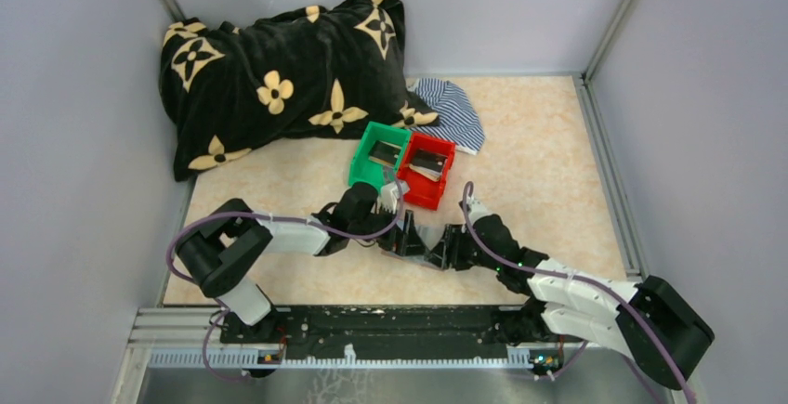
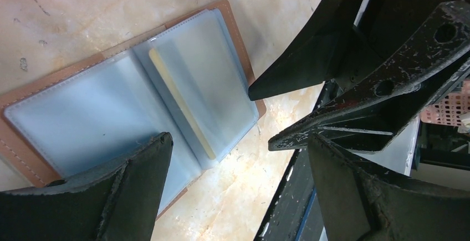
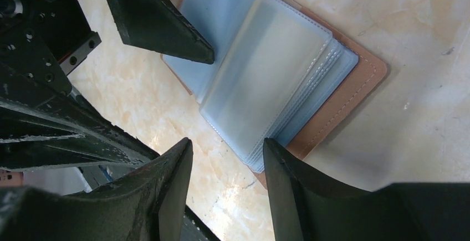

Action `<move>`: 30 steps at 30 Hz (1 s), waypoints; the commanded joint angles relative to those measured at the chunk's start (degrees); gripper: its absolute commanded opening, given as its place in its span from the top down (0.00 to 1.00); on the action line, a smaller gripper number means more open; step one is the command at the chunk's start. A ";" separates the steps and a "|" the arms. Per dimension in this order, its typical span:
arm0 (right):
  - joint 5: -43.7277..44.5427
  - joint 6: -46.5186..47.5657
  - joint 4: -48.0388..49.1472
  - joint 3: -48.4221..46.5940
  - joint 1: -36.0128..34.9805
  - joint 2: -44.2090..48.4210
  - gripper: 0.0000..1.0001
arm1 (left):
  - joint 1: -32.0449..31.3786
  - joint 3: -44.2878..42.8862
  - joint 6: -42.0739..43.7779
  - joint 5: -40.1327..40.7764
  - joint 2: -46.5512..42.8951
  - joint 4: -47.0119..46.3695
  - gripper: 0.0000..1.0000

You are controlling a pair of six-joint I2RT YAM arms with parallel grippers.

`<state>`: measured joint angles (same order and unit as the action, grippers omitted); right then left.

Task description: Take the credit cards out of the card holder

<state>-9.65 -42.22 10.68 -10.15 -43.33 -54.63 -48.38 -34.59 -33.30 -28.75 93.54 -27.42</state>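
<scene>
Both arms are down over the card holder (image 2: 111, 113), which lies opened flat on the table (image 2: 233, 196), brown cover down, clear sleeves up.

left gripper (image 2: 239, 141): jaws wide apart, nothing in them. The holder sits ahead of the tips, and its near edge runs under one finger (image 2: 133, 191). A thin tan strip (image 2: 180, 105) runs along the fold, ahead of the jaw gap. I can't tell if it's a card edge or the spine.

right gripper (image 3: 227, 141): jaws parted too, not clamped on anything. One corner of the sleeve stack (image 3: 266, 80) pokes into the gap between the tips; I can't tell if it touches.

The two grippers face each other across the holder. In the right wrist view a left fingertip (image 3: 161, 30) hangs over the far page.

credit cards (image 1: 384, 151): some dark and pale ones in the green bin (image 1: 364, 167) and the red bin (image 1: 426, 195). Both bins are beyond the jaws, apart from the holder.
</scene>
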 commanded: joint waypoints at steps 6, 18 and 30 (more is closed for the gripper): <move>-1.71 -0.80 8.85 -0.92 -0.53 -0.56 0.51 | 0.23 1.01 1.17 -0.91 0.42 -0.88 0.03; -3.12 -0.85 15.72 -1.30 -0.53 -7.95 0.53 | 0.89 1.35 1.49 0.00 -3.56 1.40 0.03; -3.47 -0.10 19.78 -1.68 -0.57 -14.40 0.53 | 1.67 -3.89 6.43 7.42 -19.73 16.95 0.03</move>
<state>-12.80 -42.70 26.79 -10.28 -43.33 -66.57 -47.16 -34.35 -30.04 -25.21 79.35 -17.19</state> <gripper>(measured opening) 0.473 0.969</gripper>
